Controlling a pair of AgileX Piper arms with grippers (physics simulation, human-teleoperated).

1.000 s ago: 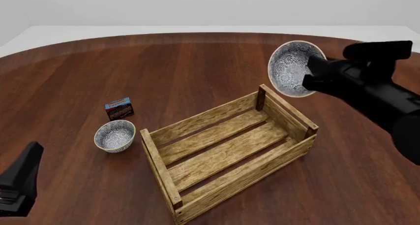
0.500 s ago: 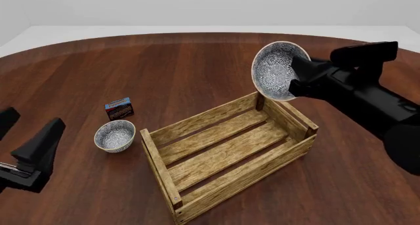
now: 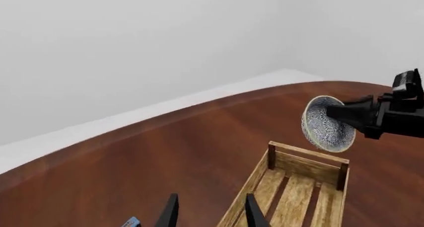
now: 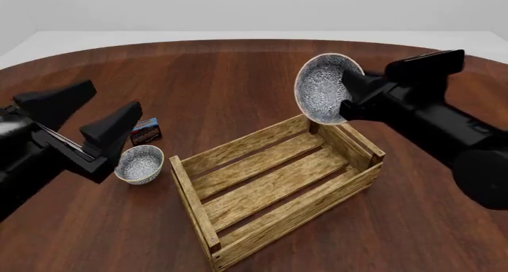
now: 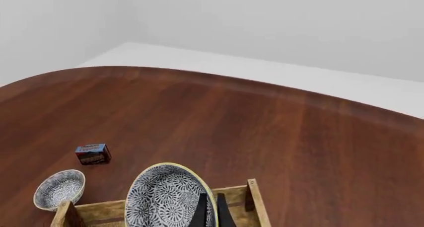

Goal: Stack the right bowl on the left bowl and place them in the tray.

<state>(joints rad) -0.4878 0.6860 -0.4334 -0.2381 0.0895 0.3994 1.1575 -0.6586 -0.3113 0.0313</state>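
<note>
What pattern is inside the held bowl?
Dense blue-and-white floral tracery on the held bowl, clearest in the right wrist view.

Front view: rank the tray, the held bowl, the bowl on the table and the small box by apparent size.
1. tray
2. held bowl, raised in the right end effector, so nearness may inflate it
3. bowl on the table
4. small box

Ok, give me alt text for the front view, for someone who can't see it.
The right hand holds a patterned bowl tilted on its side in the air, above the far end of an empty wooden tray. The open left hand hovers near a second bowl on the table beside a small red-blue box.
</note>
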